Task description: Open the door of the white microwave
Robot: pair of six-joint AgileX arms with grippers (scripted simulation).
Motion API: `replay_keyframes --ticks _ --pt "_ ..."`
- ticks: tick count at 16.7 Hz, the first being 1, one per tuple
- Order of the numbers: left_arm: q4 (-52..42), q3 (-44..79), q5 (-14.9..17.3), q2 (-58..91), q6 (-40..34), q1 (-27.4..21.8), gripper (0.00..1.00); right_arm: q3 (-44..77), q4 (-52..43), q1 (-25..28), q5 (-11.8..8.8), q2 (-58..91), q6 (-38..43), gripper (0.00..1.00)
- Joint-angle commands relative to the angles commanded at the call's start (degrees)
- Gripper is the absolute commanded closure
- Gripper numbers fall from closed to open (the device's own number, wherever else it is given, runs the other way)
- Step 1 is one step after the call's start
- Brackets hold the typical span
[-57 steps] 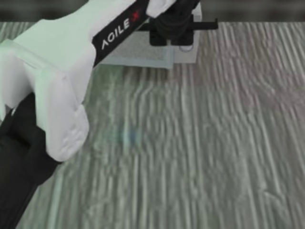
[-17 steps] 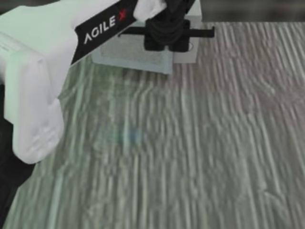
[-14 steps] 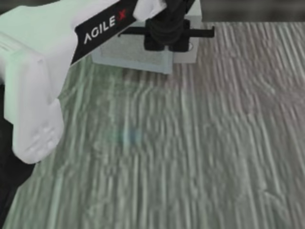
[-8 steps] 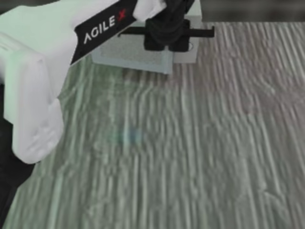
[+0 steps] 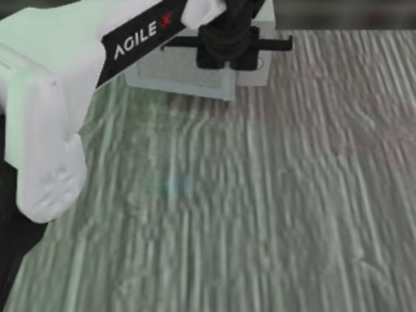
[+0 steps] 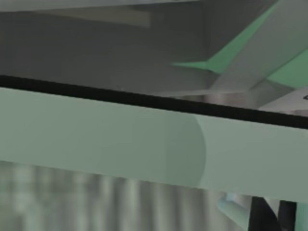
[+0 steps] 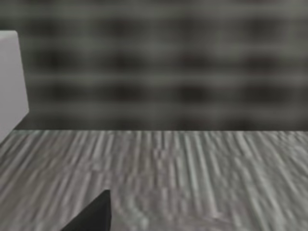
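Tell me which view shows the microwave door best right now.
The top view: the door with its grey mesh window lies below the left tool. The left wrist view shows a pale door edge up close, with a black strip along it. The right wrist view shows just a white box corner, no door.

Door swung wider, left arm drawn back

Since the earliest frame the left gripper (image 5: 226,60) has pulled toward the top view's left and near edge, and the door (image 5: 179,77) at its jaws now stands angled further out from the white microwave (image 5: 253,68); over the last second, hardly any shift.
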Motion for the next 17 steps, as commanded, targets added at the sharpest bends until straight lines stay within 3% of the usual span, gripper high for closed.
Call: replay_keyframes --ticks 10,17 --pt "6.2 -11.7 2.6 -6.7 5.5 0.5 1.00 0.0 0.0 0.0 0.0 0.0 0.0 0.00" --pt "6.6 -12.4 2.8 -7.2 5.8 0.6 1.00 0.0 0.0 0.0 0.0 0.0 0.0 0.00"
